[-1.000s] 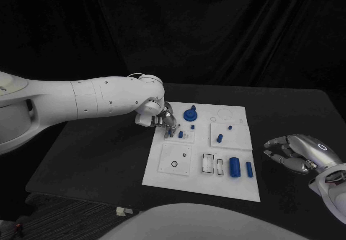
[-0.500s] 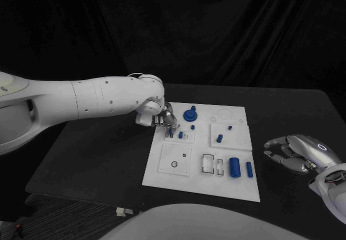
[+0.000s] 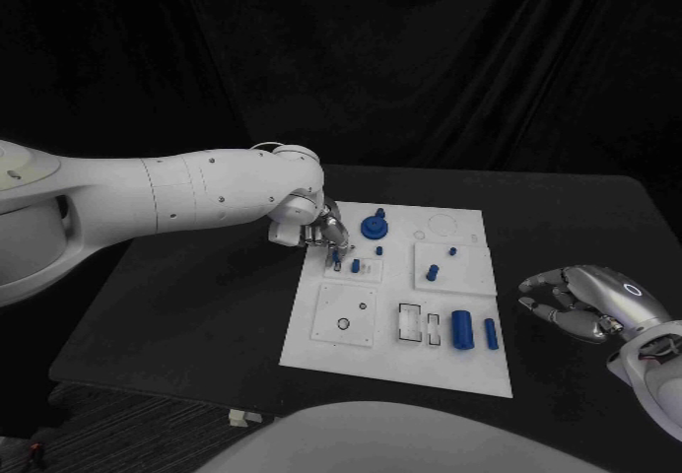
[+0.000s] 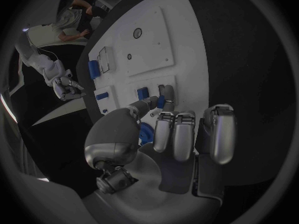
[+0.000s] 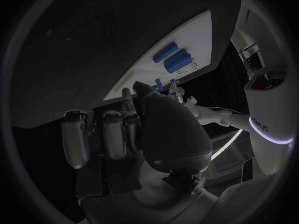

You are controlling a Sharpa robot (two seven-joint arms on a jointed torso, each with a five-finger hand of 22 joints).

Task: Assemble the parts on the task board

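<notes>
Task board (image 3: 341, 350), white, flat on the black counter (image 3: 199, 315), middle of the scene. Blue parts on it, eight counted from the head view: one round flanged piece with a stub on top (image 3: 375, 227) near the far edge; one small peg (image 3: 356, 264) standing just beside the left robot hand's fingertips, one at the fingertips, and one small stub toward the flanged piece; two small pegs on the raised tile to the right, one (image 3: 452, 251) farther and one (image 3: 432, 272) nearer; one thick cylinder (image 3: 462, 329) and one thin cylinder (image 3: 492, 333) lying side by side near the right front corner. Also two dark rings (image 3: 343, 323) on the near-left tile.

Left robot hand (image 3: 320, 236) over the board's far-left part, fingertips down; the left wrist view shows thumb and a finger pinching a small blue peg (image 4: 160, 102) against the board, other fingers curled in toward the palm.

Right robot hand (image 3: 585, 301) off the board, above the counter to its right, well apart from the parts; fingers curled inward, nothing in them.
</notes>
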